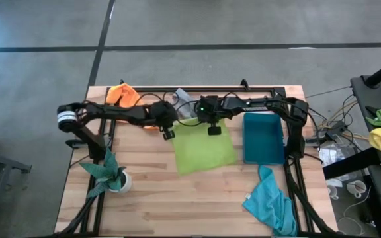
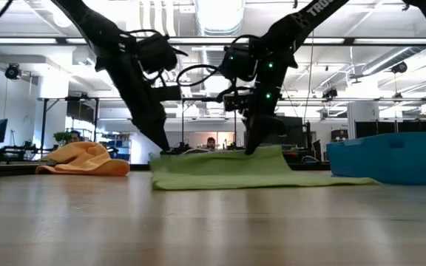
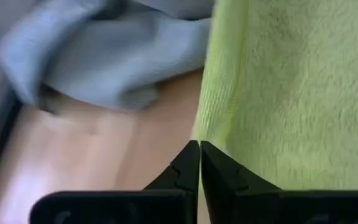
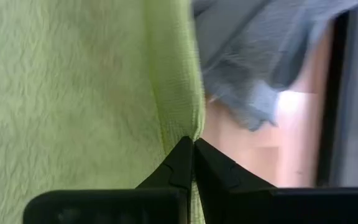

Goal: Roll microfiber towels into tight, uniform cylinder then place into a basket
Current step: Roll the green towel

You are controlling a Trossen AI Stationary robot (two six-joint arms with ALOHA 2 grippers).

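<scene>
Now both my jaws are clamped on the lime towel far edge; if one thin pinch slips, I think the roll starts crooked.

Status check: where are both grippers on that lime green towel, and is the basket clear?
Left gripper and right gripper shut on lime green towel, far edge. Basket empty beside it. Grey towel just behind.

Fuzzy, matt lime green towel on smooth pale wood table; smooth teal plastic basket
</scene>
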